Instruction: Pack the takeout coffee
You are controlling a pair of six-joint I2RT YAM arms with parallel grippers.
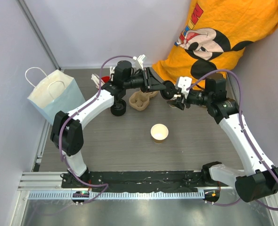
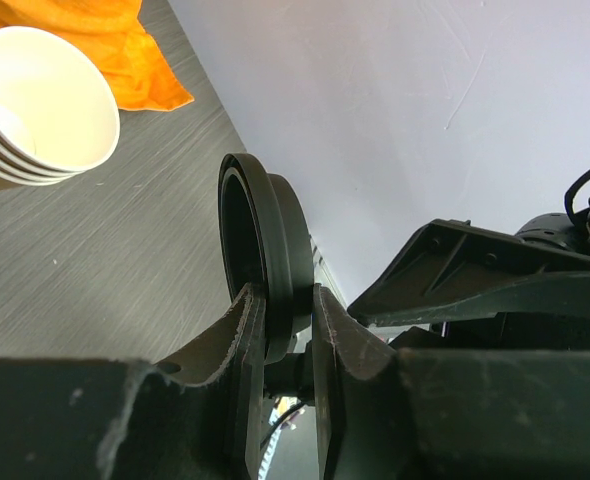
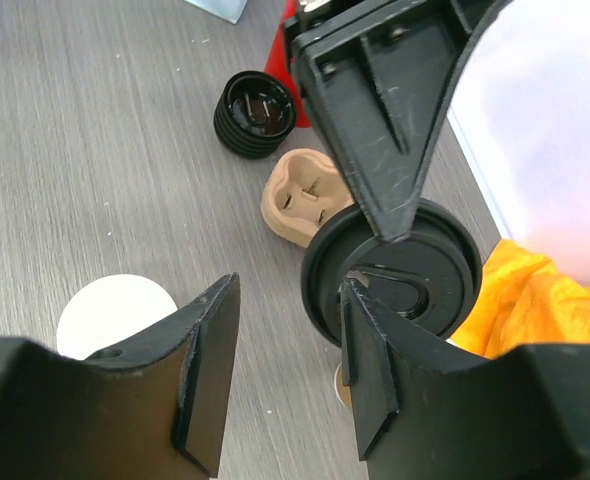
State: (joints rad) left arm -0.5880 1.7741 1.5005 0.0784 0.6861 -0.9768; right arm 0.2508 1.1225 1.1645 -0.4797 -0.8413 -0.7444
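A: Kraft cup point(image 1: 159, 133), location?
B: Upright on the tabletop point(image 1: 106, 141), mouth open, nearest the bases.
A: End effectors?
B: Right end effector point(image 3: 290, 290): fingers apart, empty, just beyond the cup. Left end effector point(image 2: 287, 300): clamped on the black lid point(image 2: 260, 240), held on edge, farthest. The cup lies baseward of the lid and below it; the lid likely needs turning flat.

No words, brands or numbers legible anywhere. Only a scrap of red-and-yellow block lettering on the orange shirt point(image 1: 252, 19), just above its cartoon mouse face point(image 1: 207, 40), too folded and cropped to read.
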